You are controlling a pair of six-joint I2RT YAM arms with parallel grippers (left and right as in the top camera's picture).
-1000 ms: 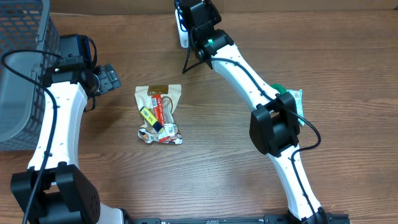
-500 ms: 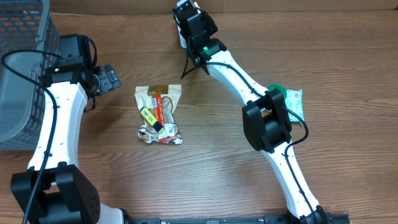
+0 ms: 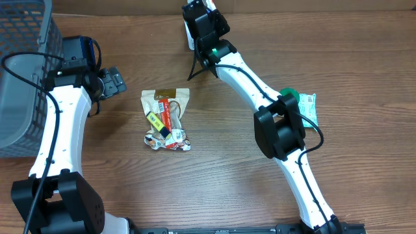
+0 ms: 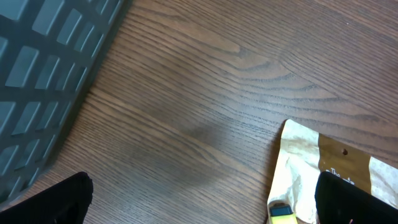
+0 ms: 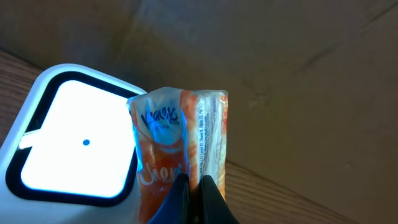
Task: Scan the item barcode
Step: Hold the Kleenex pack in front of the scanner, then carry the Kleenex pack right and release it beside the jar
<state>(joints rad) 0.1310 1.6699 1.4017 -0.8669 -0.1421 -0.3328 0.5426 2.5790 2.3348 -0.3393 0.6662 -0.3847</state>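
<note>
My right gripper (image 5: 194, 198) is shut on an orange snack packet (image 5: 180, 140), gripping its lower edge and holding it upright just right of the scanner's lit white window (image 5: 74, 146). Printed text runs down the packet's pale right side. From overhead, the right gripper (image 3: 198, 16) sits at the table's far edge over the white scanner (image 3: 190, 39), hiding the packet. My left gripper (image 3: 116, 82) stands open and empty left of a pile of snack packets (image 3: 166, 120). In the left wrist view its black fingertips (image 4: 59, 202) frame bare wood, with a pale packet (image 4: 305, 168) at the right.
A grey mesh basket (image 3: 26, 71) fills the far left corner, its wall (image 4: 43, 68) close to the left gripper. A green-and-white packet (image 3: 304, 104) lies at the right beside the right arm's elbow. A cardboard wall (image 5: 280, 74) stands behind the scanner.
The right arm swung slightly left and its elbow shifted inward, bringing the packet up to the scanner; it is still moving. The left arm has not moved.
</note>
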